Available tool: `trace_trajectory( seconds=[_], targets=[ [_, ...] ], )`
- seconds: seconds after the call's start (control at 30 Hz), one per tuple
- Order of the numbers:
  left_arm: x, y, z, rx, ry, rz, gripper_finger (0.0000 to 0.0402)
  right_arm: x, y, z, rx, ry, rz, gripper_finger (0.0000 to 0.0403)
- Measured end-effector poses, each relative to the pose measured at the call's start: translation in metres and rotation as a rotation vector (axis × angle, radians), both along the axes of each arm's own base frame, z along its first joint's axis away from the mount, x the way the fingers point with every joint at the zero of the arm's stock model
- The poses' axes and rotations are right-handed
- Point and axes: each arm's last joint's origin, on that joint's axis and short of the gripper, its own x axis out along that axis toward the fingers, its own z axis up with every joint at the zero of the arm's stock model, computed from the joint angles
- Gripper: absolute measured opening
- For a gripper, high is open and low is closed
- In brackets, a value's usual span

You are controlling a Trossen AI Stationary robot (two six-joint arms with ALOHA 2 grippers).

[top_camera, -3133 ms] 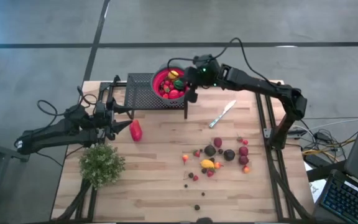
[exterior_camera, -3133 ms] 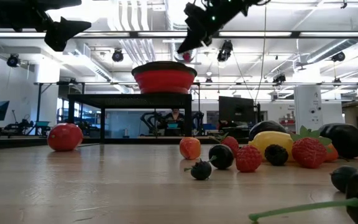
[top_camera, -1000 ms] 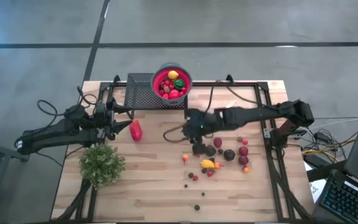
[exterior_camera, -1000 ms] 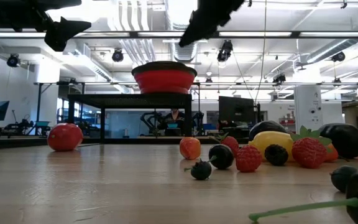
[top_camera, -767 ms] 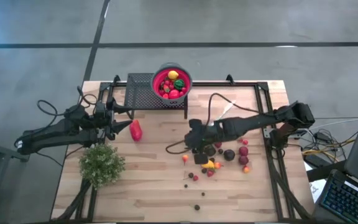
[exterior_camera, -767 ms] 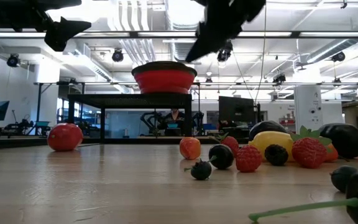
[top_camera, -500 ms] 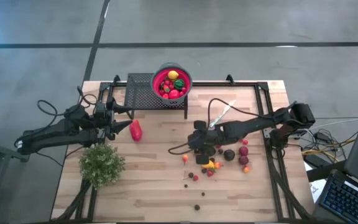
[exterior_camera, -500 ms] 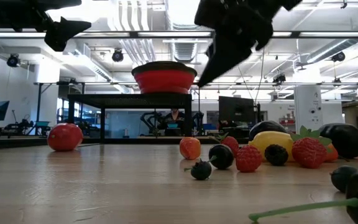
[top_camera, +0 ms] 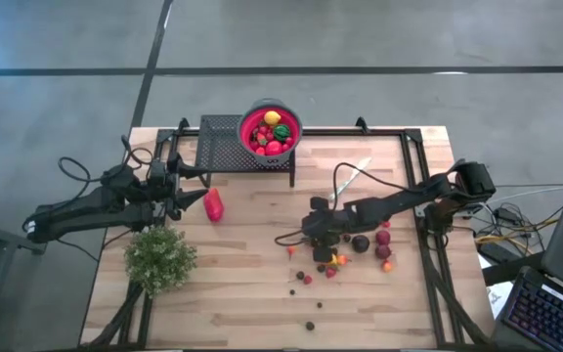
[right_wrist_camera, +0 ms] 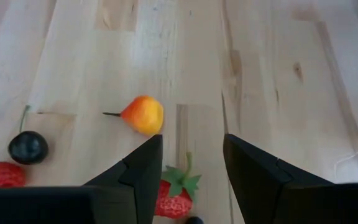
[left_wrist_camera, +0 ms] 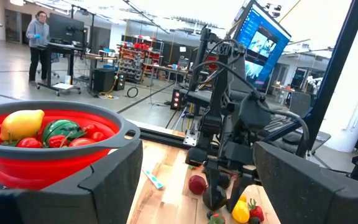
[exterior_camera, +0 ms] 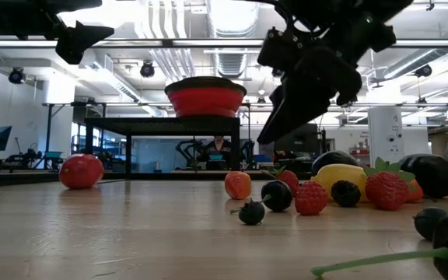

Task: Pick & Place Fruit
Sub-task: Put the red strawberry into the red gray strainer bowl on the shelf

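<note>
The right gripper (top_camera: 321, 238) hangs low over the loose fruit (top_camera: 350, 244) scattered on the right half of the table (top_camera: 252, 293), its arm reaching in from the right edge. Its fingers (right_wrist_camera: 143, 177) stand apart with nothing between them; past them sits a strawberry (right_wrist_camera: 174, 194) directly in the gap, with a small orange-yellow fruit (right_wrist_camera: 143, 114) just beyond and a dark cherry (right_wrist_camera: 27, 147) and another red berry (right_wrist_camera: 4, 175) off to one side. From table height the dark gripper hovers above the pile, not touching anything (the pile there is a yellow piece (exterior_camera: 342, 177), strawberries (exterior_camera: 387, 190) and several dark berries (exterior_camera: 275, 194)). More fruit already fills the red bowl (top_camera: 270, 130), which sits on a black mesh stand (top_camera: 221, 145) at the back of the table; a lemon (left_wrist_camera: 21, 124) and green and red pieces show over its rim. The larger red piece (top_camera: 213, 204) lies by itself left of centre, just beside the tip of the left gripper (top_camera: 186, 200), which waits above the table's left edge with its jaws wide and empty. A bushy plant (top_camera: 160, 259) stands near the front left, and a knife (top_camera: 350, 178) lies behind the loose fruit. A person (left_wrist_camera: 38, 38) stands at a desk far back in the room.
</note>
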Motion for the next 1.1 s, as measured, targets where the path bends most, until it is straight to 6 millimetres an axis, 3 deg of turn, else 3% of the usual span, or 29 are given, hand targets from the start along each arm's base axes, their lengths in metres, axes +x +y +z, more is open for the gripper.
trace_trajectory(
  seconds=[0.47, 0.8, 0.93, 1.1],
  targets=[
    [0.0, 0.0, 0.0, 0.0, 0.0, 0.0, 0.0312, -0.011, -0.002, -0.019, 0.024, -0.037, -0.016, 0.0133],
    [0.0, 0.0, 0.0, 0.001, -0.001, 0.0, 0.0312, 0.002, 0.0, -0.04, 0.005, 0.02, -0.018, 0.0159],
    [0.0, 0.0, 0.0, 0.0, 0.002, 0.0, 0.0312, 0.006, -0.001, -0.036, 0.0, 0.002, -0.028, 0.016],
    [0.0, 0.0, 0.0, -0.001, 0.004, 0.0, 0.0312, 0.007, -0.001, -0.035, -0.01, 0.003, -0.033, 0.0133]
  ],
)
